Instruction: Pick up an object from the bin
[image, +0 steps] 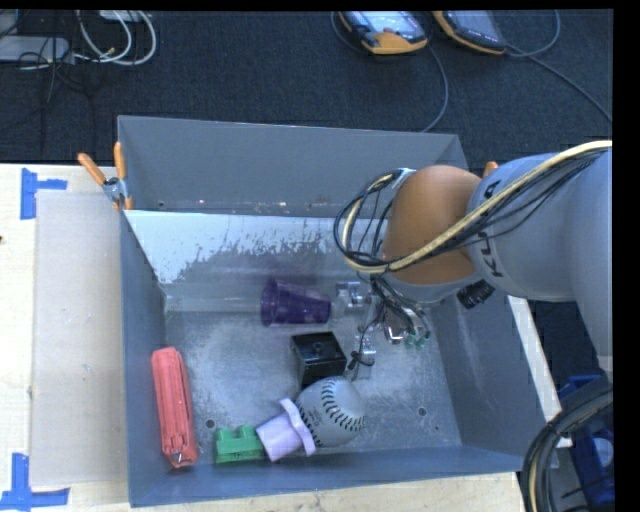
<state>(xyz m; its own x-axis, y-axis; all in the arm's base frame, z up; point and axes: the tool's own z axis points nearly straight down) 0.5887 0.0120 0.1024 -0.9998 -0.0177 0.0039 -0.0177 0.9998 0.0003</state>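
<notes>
Bin (280, 170), contents from the left:
- Red ridged bar (171, 406) lying lengthwise along the left wall, apart from everything else.
- Green block (237, 444) at the front wall, touching a lavender cap-like piece (284, 434) on its right.
- Purple cup (290, 303) on its side near the back of the floor, on its own.
- Black block (318, 353) mid-floor.
- White baseball (335, 408) just in front of the black block and touching the lavender piece.

Gripper (362, 352) hangs low in the bin, just beside the black block's right edge and just above the baseball's upper right. Nothing is seen caught in it. Whether it stands wide or narrow cannot be told, as the tip is small and partly lost against the wrist hardware. Orange wrist cover (430, 225) and looped cables (362, 235) sit above it, with the arm entering from the right.

Step, as judged: approach and descent, no grasp made. The nearest candidates are the black block and the baseball, and which one is meant cannot be settled.

Next move calls for centring over one of them, likely a small shift left for the block. It should then close and lift straight up, clear of the neighbouring ball. Risk: nudging the ball, which would roll.
</notes>
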